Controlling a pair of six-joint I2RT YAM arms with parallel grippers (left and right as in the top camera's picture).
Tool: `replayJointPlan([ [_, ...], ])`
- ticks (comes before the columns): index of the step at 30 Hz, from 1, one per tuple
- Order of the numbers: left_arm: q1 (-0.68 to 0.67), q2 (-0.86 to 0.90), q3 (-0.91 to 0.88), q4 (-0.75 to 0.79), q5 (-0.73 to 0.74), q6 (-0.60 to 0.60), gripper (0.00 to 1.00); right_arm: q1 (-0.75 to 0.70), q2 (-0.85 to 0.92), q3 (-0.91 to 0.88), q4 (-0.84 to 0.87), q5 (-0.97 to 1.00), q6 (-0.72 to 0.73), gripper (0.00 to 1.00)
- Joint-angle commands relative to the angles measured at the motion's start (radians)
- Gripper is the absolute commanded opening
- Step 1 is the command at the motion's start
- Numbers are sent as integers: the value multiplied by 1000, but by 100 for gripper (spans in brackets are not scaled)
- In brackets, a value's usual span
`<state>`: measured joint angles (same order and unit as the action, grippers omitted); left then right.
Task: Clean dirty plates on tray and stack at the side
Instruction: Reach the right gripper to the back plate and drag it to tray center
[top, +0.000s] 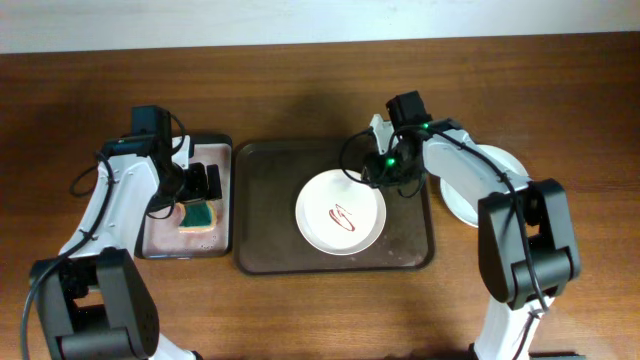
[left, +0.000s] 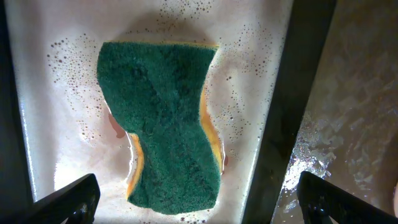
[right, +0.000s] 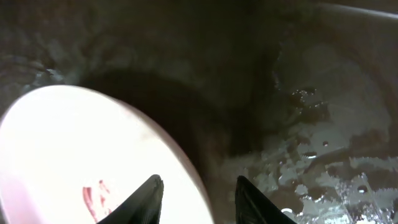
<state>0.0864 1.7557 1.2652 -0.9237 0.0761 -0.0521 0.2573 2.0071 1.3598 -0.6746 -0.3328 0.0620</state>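
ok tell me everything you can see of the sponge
The sponge is a green scouring pad on a yellow foam layer, pinched in at the waist. It lies flat, green side up, on the wet, bubble-speckled pale floor of the small black tray. The open left gripper hangs over it without touching.

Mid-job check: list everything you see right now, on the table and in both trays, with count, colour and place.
table: one, brown wood, under everything
tray: one, dark brown, centre of the table
dirty plate: one, white with a red sauce squiggle, middle of the tray
side plates: white, on the table right of the tray, partly hidden by the right arm; count cannot be told
small tray: one, black with pinkish inside, left of the tray
sponge: one, green with a yellow edge, in the small tray
left fingers: two, black, open, above the sponge
right fingers: two, black, apart, at the dirty plate's rim
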Motion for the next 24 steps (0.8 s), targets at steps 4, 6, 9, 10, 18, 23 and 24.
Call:
replayJointPlan([
  [4,2,-14,13,2,16,0,100,5,63,13,-25,17,-20,4],
  [6,2,-14,13,2,15,0,100,3,61,13,-43,16,43,4],
  [9,2,-14,13,2,15,0,100,-12,60,13,-90,33,220,4],
  [10,2,-14,13,2,15,0,100,-21,60,13,-125,35,322,4],
  [18,2,-14,13,2,15,0,100,-23,60,13,-245,-82,537,32],
  [23,2,-14,13,2,15,0,100,-25,60,13,-157,8,512,37],
  [24,2,-14,13,2,16,0,100,-25,60,13,-127,64,511,37],
])
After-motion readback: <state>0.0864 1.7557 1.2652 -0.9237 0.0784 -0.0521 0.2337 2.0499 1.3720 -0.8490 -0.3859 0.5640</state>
